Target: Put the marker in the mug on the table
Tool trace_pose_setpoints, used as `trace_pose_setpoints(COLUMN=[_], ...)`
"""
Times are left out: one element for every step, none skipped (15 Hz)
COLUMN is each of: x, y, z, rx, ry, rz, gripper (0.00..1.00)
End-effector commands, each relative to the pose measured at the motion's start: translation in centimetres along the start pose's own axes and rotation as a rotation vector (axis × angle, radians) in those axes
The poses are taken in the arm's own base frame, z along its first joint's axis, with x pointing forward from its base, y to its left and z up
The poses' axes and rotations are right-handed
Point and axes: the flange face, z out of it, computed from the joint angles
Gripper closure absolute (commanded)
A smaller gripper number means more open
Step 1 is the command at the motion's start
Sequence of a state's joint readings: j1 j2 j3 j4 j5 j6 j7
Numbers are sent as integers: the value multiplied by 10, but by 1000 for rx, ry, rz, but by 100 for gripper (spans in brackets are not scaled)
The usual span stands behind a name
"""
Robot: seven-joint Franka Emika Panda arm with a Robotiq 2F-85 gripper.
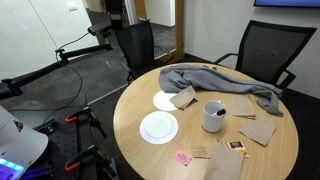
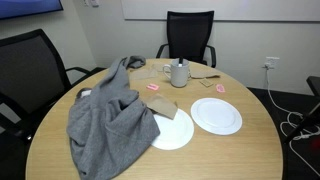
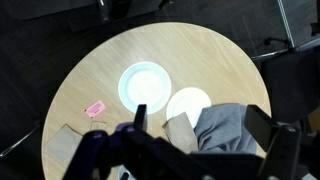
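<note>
Jaws: apart, holding nothing, high over grey cloth (image 3: 225,125).
Mug (image 1: 213,116): upright on table (image 1: 135,105), just beside grey cloth.
Marker: in mug.
Plates (image 1: 158,127): 2, white, nr grey cloth.

Pincer (image 3: 200,118) pointing down, jaws spread wide, empty.

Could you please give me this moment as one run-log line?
gripper: open, empty, high above round tan wood table | white cylindrical mug: upright, near grey cloth | marker: in mug
</note>
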State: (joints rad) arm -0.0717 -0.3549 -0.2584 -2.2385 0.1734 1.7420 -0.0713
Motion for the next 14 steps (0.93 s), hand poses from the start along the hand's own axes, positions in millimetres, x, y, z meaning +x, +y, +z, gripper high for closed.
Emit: trace_pose_setpoints(x=[0,0,0,0,0,0,0,2,5,9,13,15,21,27], y=[0,0,0,0,0,0,0,-1,-3,-6,-9,-7,-8,-9], z=[-1,-1,-1,-1,-1,-1,-1,2,5,8,11,11,14,17], rx=[0,0,0,0,0,0,0,-2,-5,-7,-8,-6,-6,-5], ry=[-1,-1,-1,-1,-1,-1,-1,-1,6,22,41,61,83,104], rz=[0,0,0,0,0,0,0,0,10,23,34,50,69,88], gripper=[0,0,0,0,0,0,0,0,0,0,0,0,0,0])
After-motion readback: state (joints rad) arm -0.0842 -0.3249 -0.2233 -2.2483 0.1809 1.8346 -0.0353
